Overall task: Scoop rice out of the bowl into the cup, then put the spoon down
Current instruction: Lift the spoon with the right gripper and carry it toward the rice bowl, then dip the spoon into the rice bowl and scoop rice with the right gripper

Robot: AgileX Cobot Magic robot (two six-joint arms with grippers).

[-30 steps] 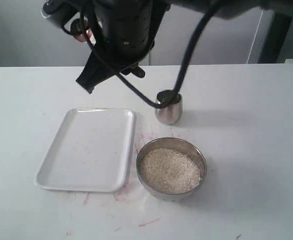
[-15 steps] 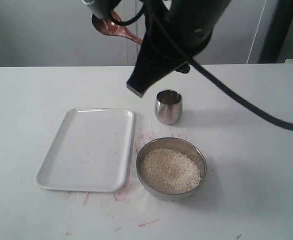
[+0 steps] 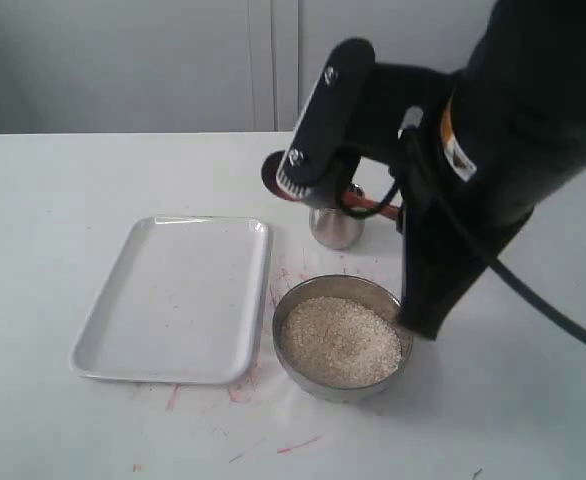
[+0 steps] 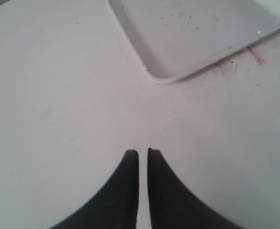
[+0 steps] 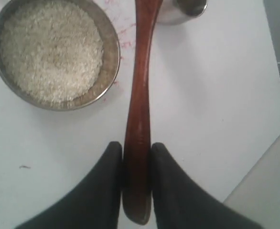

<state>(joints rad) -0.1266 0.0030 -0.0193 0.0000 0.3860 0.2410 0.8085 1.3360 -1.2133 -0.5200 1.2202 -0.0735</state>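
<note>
The spoon [image 5: 137,95] is gripped by its handle in the right jaws, beside the cup [image 3: 335,228]; the left jaws are slightly open, empty. If tipped off-centre, rice [image 3: 340,340] could be spilled onto the surface [image 3: 73,180]

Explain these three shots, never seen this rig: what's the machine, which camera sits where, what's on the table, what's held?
It is a robot with two arms, each ending in a two-fingered tool. The wide picture comes from a camera off the arms; the big black shape in it is the right arm. The other two come from cameras on the wrists, each looking past its own tool. On the white table lie a white tray with nothing on it, a small steel cup and a wide steel bowl filled with rice. The right tool is closed on the handle of a reddish-brown wooden spoon, which points toward the cup. The left tool is slightly open and empty, above bare table near a corner of the tray.
</note>
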